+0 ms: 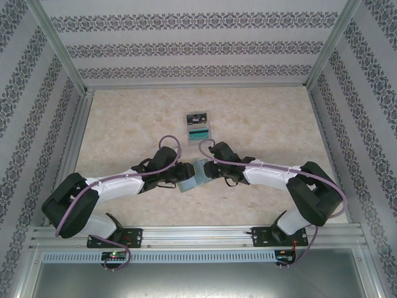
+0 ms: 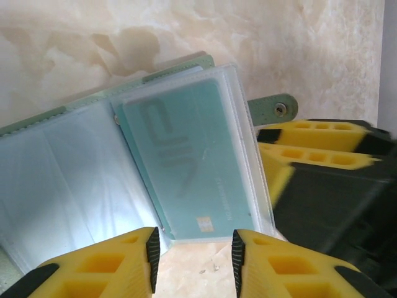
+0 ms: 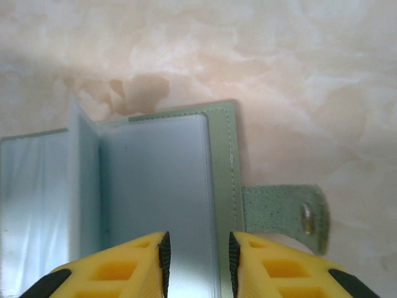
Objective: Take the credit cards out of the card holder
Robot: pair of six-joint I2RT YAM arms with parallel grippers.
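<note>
The card holder (image 1: 193, 176) lies open on the desk (image 1: 279, 124), a teal card (image 2: 186, 167) in its clear sleeve (image 2: 251, 167). The left end effector (image 2: 195, 261) is spread at that sleeve's edge. Whether the right end effector (image 3: 198, 264) grips the holder, I cannot tell.

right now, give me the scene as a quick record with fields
card holder: open, clear sleeves fanned
sleeved teal card: inside a clear sleeve
left fingers: either side of that sleeve's near edge, grip unclear
right fingers: part open at the holder's edge beside the tab
cards out: black card and loose teal card lie beyond the arms
</note>
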